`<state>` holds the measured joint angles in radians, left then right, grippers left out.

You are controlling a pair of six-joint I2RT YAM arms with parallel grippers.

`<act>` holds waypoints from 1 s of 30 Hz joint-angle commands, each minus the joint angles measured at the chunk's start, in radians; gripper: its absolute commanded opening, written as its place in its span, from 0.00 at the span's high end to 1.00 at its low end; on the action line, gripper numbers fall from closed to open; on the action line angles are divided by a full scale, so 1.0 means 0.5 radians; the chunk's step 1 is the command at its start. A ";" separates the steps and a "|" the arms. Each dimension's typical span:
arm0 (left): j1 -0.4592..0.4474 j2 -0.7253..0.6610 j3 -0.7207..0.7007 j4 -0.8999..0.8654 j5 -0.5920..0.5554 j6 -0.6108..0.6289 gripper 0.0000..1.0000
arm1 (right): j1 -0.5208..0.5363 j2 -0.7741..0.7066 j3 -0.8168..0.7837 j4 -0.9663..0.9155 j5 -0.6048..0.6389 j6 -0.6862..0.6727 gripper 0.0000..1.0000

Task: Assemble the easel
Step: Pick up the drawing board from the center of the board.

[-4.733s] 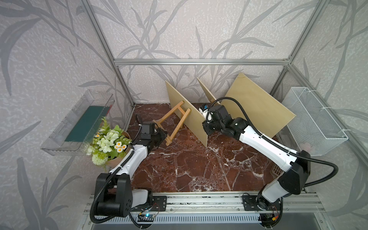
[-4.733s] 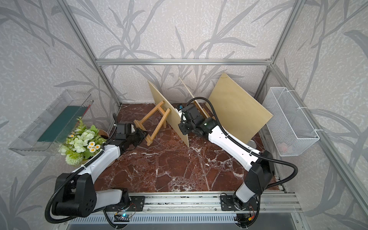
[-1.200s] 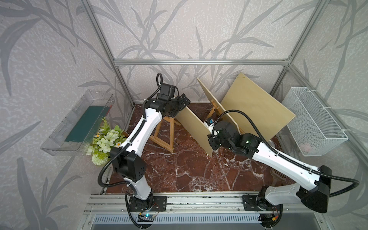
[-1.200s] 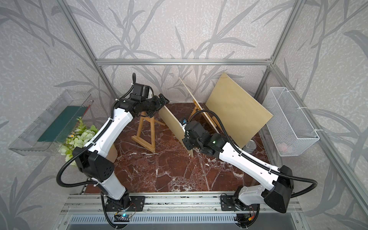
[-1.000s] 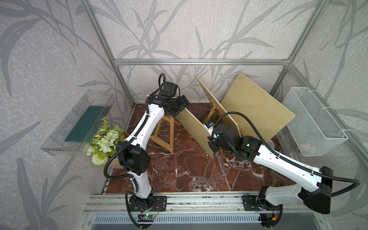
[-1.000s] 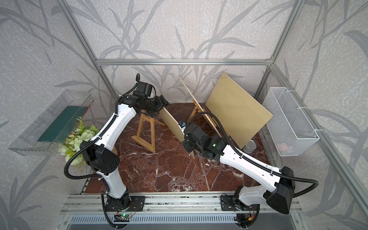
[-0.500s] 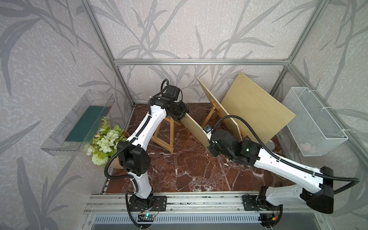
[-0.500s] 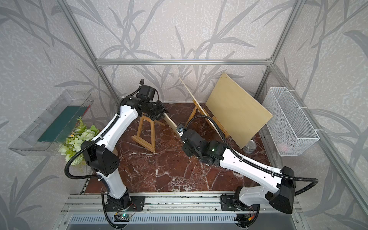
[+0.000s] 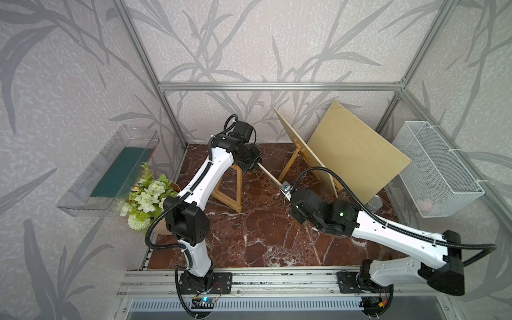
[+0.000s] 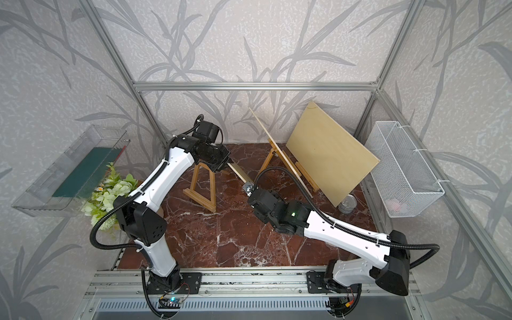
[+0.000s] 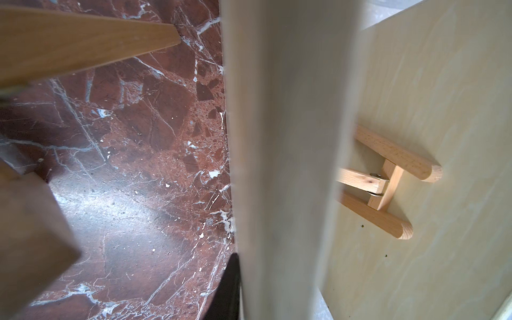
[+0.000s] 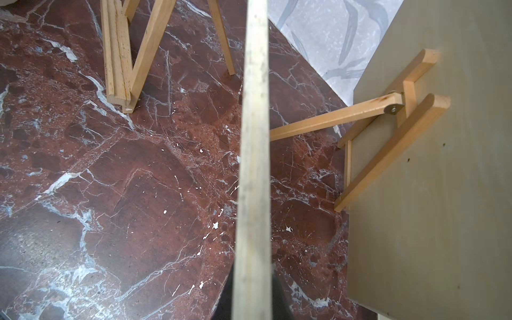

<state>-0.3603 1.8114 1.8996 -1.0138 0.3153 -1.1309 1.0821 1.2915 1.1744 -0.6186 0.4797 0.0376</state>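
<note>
The left gripper (image 9: 254,164) pinches one end of a thin plywood board (image 9: 270,176). In its wrist view the board's blurred edge (image 11: 285,138) fills the middle, and the one dark finger (image 11: 230,288) in view lies against the board's face. The right gripper (image 9: 288,191) is pressed together on the board's other end, and its wrist view shows the narrow edge (image 12: 253,138) running straight out from between the jaws. The board spans the gap between the two grippers, turned edge-up above the red marble floor (image 9: 249,235). The wooden A-frame easel (image 9: 225,201) stands upright just below the left gripper, on the side away from the right one. How close its top comes to the board cannot be told. Beyond the right gripper, toward the back wall, a second easel (image 9: 291,163) carries its own board (image 9: 299,144), and a large plywood panel (image 9: 357,160) leans behind that.
</note>
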 commanded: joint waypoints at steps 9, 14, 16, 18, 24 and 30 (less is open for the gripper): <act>-0.051 -0.162 -0.061 0.186 0.146 -0.023 1.00 | 0.012 0.026 0.147 0.012 -0.357 0.182 0.55; -0.072 -0.197 -0.110 0.242 0.143 -0.062 1.00 | 0.014 0.092 0.234 0.060 -0.388 0.154 0.43; -0.074 -0.206 -0.120 0.252 0.145 -0.067 1.00 | 0.014 0.148 0.295 0.059 -0.382 0.140 0.42; -0.073 -0.210 -0.131 0.254 0.151 -0.067 1.00 | 0.014 0.213 0.371 0.043 -0.343 0.124 0.42; -0.074 -0.248 -0.183 0.283 0.149 -0.070 1.00 | 0.015 0.499 0.654 -0.122 -0.140 0.030 0.43; -0.074 -0.269 -0.232 0.290 0.140 -0.070 1.00 | 0.014 0.727 0.854 -0.218 -0.096 -0.047 0.48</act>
<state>-0.3824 1.7523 1.7756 -0.9710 0.3115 -1.1374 1.0855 1.6291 1.5585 -0.6743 0.4026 0.0422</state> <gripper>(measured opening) 0.106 0.531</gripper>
